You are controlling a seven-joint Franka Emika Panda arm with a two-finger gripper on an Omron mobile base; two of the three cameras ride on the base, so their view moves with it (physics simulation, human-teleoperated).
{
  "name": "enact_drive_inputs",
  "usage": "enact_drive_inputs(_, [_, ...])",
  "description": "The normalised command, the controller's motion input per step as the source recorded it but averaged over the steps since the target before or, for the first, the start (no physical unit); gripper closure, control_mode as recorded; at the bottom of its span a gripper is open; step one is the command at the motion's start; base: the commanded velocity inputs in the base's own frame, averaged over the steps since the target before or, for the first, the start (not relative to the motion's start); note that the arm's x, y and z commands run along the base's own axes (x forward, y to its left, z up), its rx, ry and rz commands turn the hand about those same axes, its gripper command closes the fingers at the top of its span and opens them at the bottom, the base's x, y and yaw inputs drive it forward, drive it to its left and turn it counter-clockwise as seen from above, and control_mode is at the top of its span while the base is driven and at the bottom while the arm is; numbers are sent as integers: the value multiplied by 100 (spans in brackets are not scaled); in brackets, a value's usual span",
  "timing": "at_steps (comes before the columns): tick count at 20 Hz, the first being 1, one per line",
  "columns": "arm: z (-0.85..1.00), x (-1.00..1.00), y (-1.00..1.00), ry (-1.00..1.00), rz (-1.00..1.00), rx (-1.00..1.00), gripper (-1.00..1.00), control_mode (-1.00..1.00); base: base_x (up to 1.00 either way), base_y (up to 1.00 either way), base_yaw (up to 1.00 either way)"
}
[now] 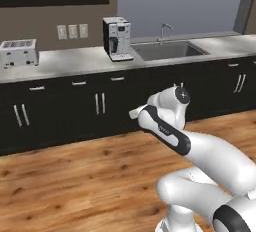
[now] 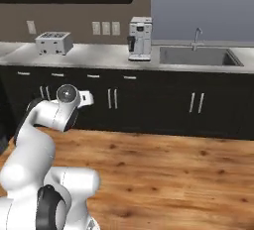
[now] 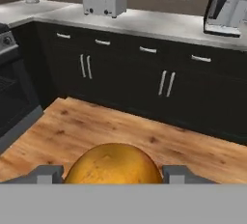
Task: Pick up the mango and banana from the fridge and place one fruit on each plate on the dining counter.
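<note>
Gripper [image 3: 113, 175] pinching mango [image 3: 114, 164] betw. both tips, held above wood floor [image 3: 120, 131], toaster [image 3: 104, 2] and coffee machine [image 3: 227, 6] on counter [image 3: 144, 22] behind

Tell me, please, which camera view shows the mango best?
The hand view: the round orange-brown mango sits large and near between the two fingertips of the gripper. In the left and right base views the arm's own links cover the gripper, so I cannot make out the fruit there.

White arm folded at the elbow, gripper [image 3: 114, 175] carried low, jaws wide around the mango [image 3: 114, 164].
</note>
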Motion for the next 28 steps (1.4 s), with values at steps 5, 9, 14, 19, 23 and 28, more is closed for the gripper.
enact_drive_inputs(5, [0,0,0,0,0,0,100,100,0,2,-100])
enact_drive_inputs(9, [0,0,0,0,0,0,100,100,0,0,-100])
enact_drive_inputs(14, [0,0,0,0,0,0,100,100,0,0,-94])
enact_drive_inputs(19, [0,0,0,0,0,0,100,100,0,-1,-90])
enact_drive_inputs(23, [0,0,0,0,0,0,100,100,-9,-28,-54])
enact_drive_inputs(28, [0,0,0,0,0,0,100,100,3,-65,-32])
